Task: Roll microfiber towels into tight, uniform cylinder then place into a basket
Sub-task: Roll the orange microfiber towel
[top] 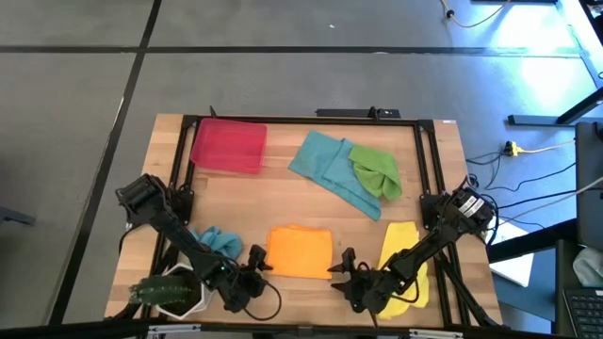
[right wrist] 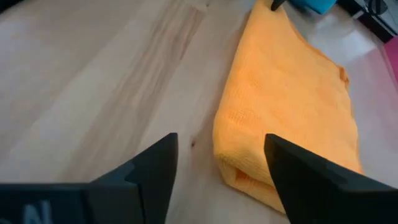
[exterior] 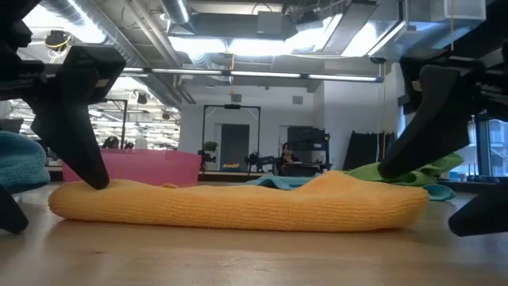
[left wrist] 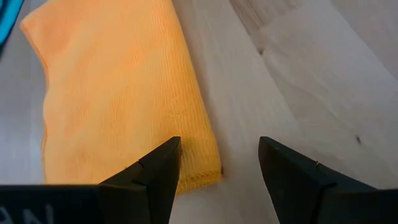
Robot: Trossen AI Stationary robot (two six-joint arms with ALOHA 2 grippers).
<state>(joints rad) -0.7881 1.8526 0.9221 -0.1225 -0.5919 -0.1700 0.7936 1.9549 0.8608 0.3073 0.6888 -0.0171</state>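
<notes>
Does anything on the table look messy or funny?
A bit. The green towel is crumpled on top of a teal towel, and another teal towel is bunched up by the plant pot. The orange towel lies folded flat, and the red basket holds nothing.

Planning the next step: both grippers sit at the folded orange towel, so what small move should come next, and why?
Probably close both open grippers, left and right, on the near edge of the orange towel to start rolling it. It lies folded flat, not rolled, with a gripper at each end.
</notes>
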